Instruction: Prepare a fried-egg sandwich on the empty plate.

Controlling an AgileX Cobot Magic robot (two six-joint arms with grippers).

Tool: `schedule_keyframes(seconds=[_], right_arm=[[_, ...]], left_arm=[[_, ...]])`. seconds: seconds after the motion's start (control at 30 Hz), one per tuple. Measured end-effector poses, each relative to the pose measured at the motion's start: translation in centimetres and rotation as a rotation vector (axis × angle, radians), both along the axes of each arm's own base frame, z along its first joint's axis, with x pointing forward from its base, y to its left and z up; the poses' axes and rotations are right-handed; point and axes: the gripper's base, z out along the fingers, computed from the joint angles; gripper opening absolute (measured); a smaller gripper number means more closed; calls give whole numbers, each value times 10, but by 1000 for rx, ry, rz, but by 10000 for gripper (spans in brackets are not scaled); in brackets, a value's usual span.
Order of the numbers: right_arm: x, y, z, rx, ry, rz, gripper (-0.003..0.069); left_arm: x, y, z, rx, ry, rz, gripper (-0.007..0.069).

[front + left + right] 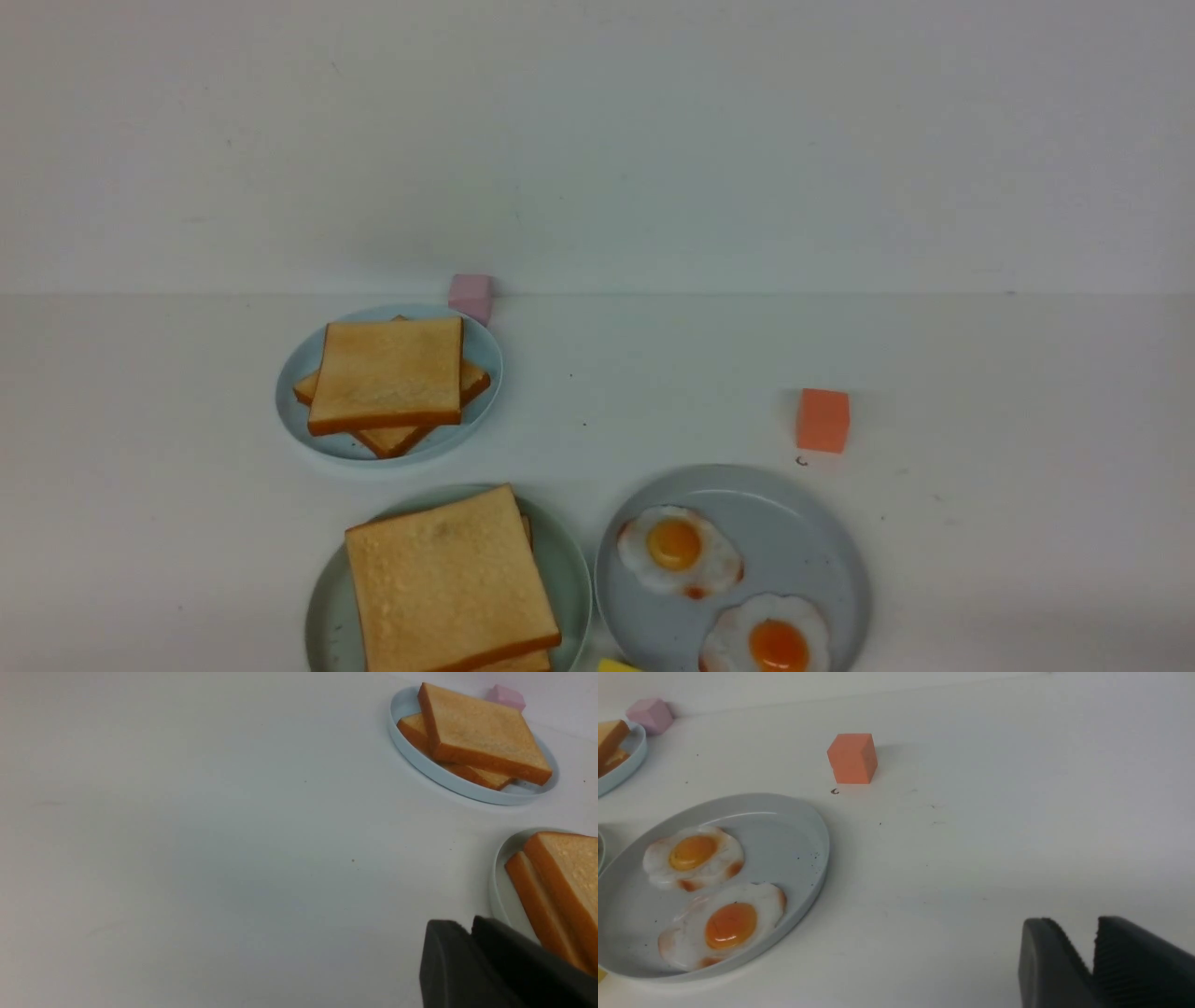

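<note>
The pale mint-green plate [571, 569] sits at the front centre and carries two golden toast slices [448, 583], one on the other. No egg shows between them. In the left wrist view the plate [501, 891] and its slices [570, 882] lie just beyond my left gripper [469, 927], which is shut and empty over the table. Two fried eggs [677, 551] [766, 642] lie on the grey-blue plate [812, 532]. My right gripper [1078, 927] is part open and empty, over bare table to the right of that plate [798, 826]. Neither gripper shows in the front view.
A smaller light-blue plate [294, 406] at the back left holds a pile of plain toast [387, 373]. A pink cube [470, 296] stands behind it. An orange cube [822, 420] stands behind the grey-blue plate. A yellow piece [616, 665] shows at the front edge.
</note>
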Motion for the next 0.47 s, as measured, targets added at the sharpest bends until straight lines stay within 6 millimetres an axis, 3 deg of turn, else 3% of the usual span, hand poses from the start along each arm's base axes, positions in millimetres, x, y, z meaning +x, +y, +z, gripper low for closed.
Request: schedule_keyframes(seconds=[0.47], right_arm=[[0,0,0,0,0,0,197]], left_arm=[[0,0,0,0,0,0,95]])
